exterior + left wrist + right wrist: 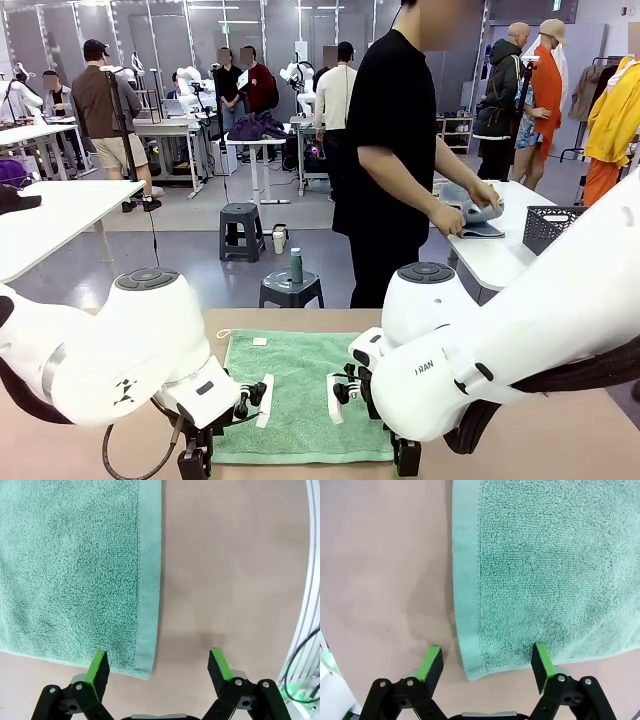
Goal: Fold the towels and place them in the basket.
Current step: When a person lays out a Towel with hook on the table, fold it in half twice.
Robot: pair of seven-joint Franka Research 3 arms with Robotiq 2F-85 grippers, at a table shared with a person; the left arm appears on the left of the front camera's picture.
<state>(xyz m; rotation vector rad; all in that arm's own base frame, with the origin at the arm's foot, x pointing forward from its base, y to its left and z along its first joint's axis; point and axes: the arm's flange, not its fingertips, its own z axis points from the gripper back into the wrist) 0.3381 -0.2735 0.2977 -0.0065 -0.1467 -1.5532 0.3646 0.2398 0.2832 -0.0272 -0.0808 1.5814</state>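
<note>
Mint-green terry: the green towel [300, 395] lies flat at the middle of the tabletop [570, 440], its near hem close to my edge. My left arm [110, 350] and right arm [520, 330] bend down at its two near corners. Across from me, a person [395, 130] holds a blue-grey towel [478, 215] over a white side table [495, 262], and the basket [550, 228] stands at that table's right end.

From the left wrist, the left gripper [159, 670] has its jaws wide apart, astride the towel's near corner, with one pad over the terry and the other over bare tabletop.

From the right wrist, the right gripper [487, 667] straddles the other near corner, jaws apart, nothing clamped.
</note>
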